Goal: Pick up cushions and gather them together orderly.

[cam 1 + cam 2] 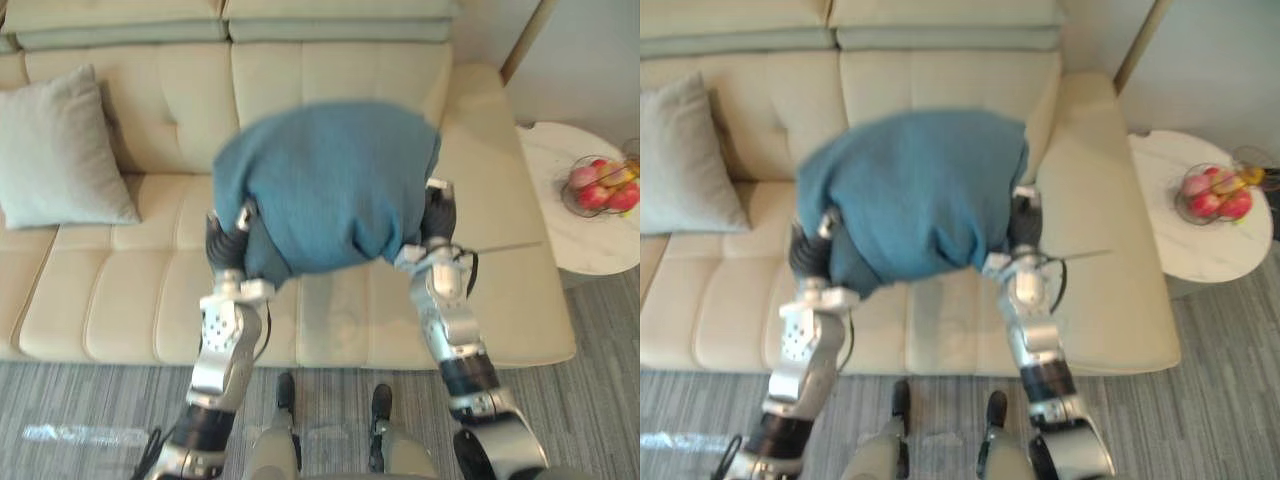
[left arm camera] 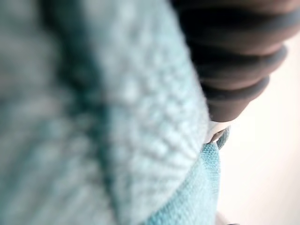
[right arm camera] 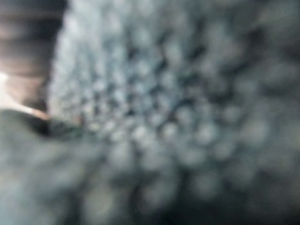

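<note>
A large blue cushion point(image 1: 325, 185) is held up over the middle of the cream sofa point(image 1: 150, 310), pressed between my two hands. My left hand point(image 1: 224, 243) is against its lower left side, and my right hand point(image 1: 437, 213) against its right edge. The cushion covers most of both hands. Its knitted blue fabric point(image 2: 117, 122) lies right against the left wrist camera beside the dark ribbed cover point(image 2: 234, 51), and the same cloth point(image 3: 178, 112) presses on the right wrist camera. A pale grey cushion point(image 1: 58, 150) leans upright against the sofa back at the far left.
A round white side table point(image 1: 580, 210) stands right of the sofa with a wire bowl of fruit point(image 1: 603, 186) on it. Grey striped carpet point(image 1: 90, 410) runs along the sofa's front edge.
</note>
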